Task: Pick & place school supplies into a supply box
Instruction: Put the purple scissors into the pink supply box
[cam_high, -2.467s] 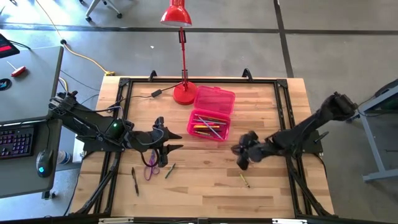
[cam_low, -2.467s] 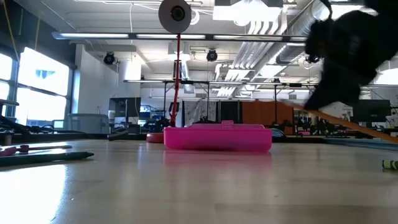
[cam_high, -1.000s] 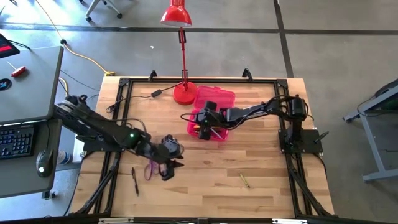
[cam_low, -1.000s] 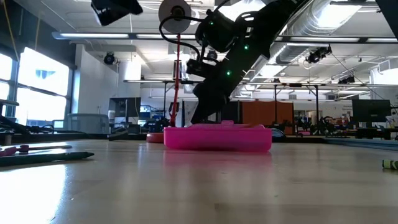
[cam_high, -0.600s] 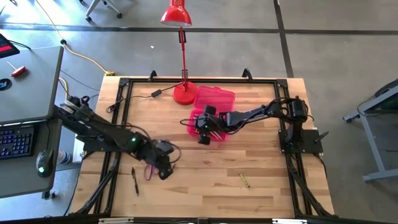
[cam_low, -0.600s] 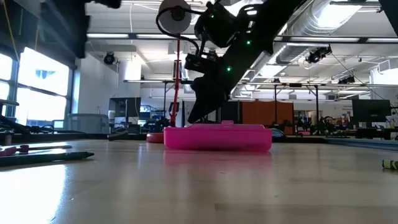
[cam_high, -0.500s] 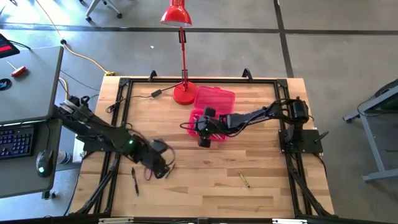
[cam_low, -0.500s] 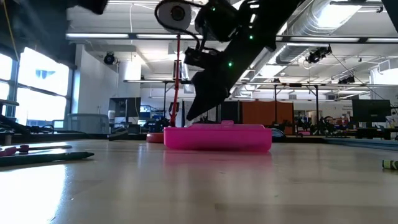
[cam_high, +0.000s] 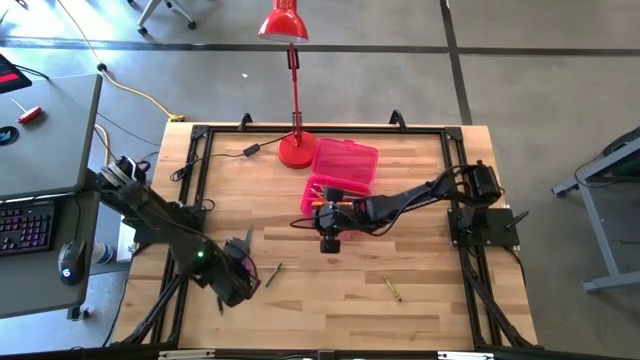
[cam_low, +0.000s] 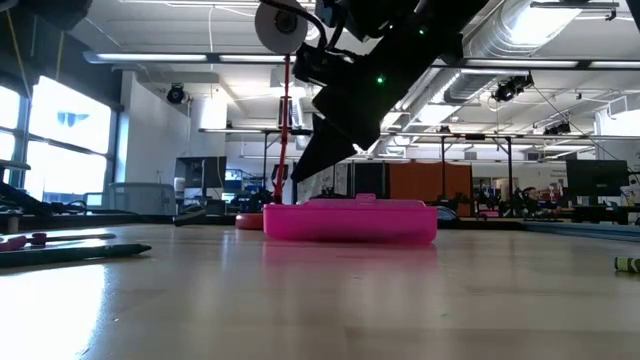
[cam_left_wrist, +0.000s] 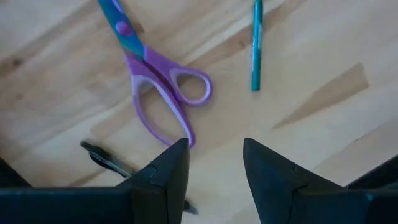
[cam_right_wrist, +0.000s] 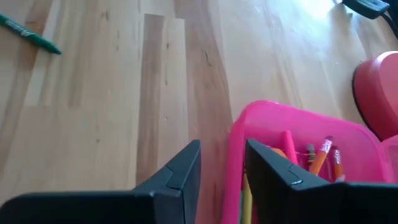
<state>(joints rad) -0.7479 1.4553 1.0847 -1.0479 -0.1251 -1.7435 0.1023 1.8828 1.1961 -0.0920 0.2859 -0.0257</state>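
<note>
The pink supply box (cam_high: 332, 200) lies open at the table's middle, lid (cam_high: 346, 160) folded toward the far side, pencils and pens (cam_right_wrist: 320, 155) lying in it. My right gripper (cam_high: 330, 240) hangs open just off the box's near left corner (cam_right_wrist: 249, 134), with bare wood between its fingers (cam_right_wrist: 222, 168). My left gripper (cam_high: 240, 278) points down, open, above the purple scissors (cam_left_wrist: 165, 81), which lie flat beside a black pen (cam_left_wrist: 102, 158) and a teal pen (cam_left_wrist: 255, 46). The left gripper holds nothing (cam_left_wrist: 214, 165). An olive marker (cam_high: 393, 290) lies on the wood at the near right.
A red desk lamp stands with its base (cam_high: 296, 150) against the box's far left side, a black cable (cam_high: 250, 150) running left from it. A black frame (cam_high: 200, 135) edges the table. Bare wood lies between the box and the near edge.
My right gripper has drawn back from over the box toward the table's near edge and now hangs off the box's near left corner. My left gripper has gone toward the near left, sunk and rolled about, ending up over the scissors and pens. The supplies on the wood lie as before.
</note>
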